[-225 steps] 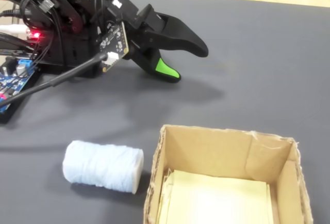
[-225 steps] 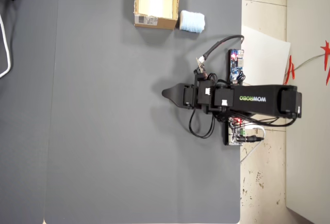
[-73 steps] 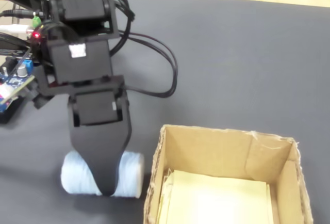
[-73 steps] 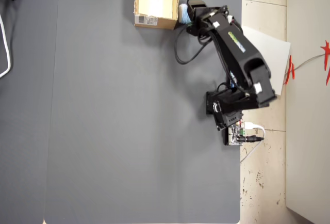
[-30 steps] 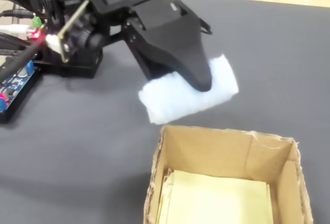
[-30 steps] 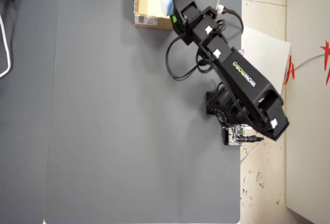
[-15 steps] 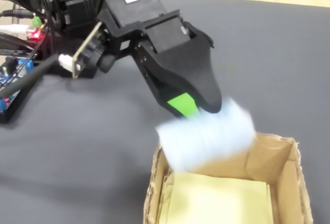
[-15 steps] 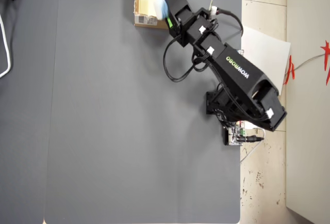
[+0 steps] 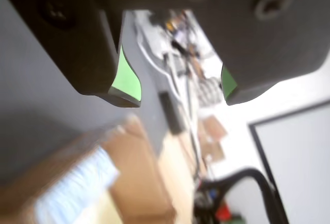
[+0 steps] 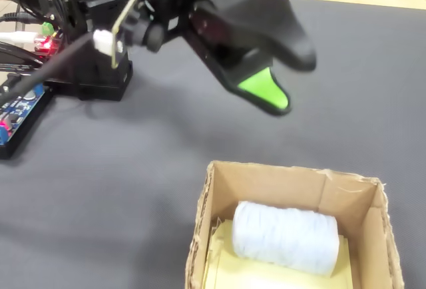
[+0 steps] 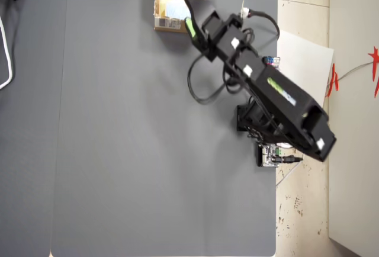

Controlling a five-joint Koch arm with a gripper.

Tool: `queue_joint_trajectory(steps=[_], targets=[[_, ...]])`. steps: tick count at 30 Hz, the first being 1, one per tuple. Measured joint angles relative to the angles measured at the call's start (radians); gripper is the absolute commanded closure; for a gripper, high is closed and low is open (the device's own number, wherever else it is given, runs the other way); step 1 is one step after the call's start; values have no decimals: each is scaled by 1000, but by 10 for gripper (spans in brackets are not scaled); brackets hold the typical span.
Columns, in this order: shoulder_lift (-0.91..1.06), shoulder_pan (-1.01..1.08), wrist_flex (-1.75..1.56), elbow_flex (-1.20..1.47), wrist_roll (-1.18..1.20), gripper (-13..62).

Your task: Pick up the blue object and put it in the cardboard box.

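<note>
The blue object (image 10: 286,236) is a pale blue fuzzy roll lying inside the cardboard box (image 10: 200,236), across its pale floor. In the wrist view, the blue object (image 9: 77,188) shows blurred at the lower left, inside the cardboard box (image 9: 139,182). My gripper (image 10: 289,79) hovers above and behind the box, apart from it. It is open, its green-padded fingers spread wide around my gripper's (image 9: 178,97) empty gap. From overhead, my gripper (image 11: 188,13) reaches over the right rim of the cardboard box (image 11: 169,25), and part of the blue object (image 11: 173,9) shows inside.
A grey mat (image 11: 130,150) covers the table. The arm's base (image 10: 93,76) and a blue circuit board (image 10: 20,109) with wires sit at the left of the fixed view. A white sheet (image 11: 305,58) lies off the mat's right edge.
</note>
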Motion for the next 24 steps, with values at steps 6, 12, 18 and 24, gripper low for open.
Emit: queue_joint_trajectory(steps=[6,12,18,24], targets=[[83,-100,-97,167,69,163],[137,-210,-225,365,110,161],[189,-336,-230,485,118,157],[235,-448,-255,637,132,157]])
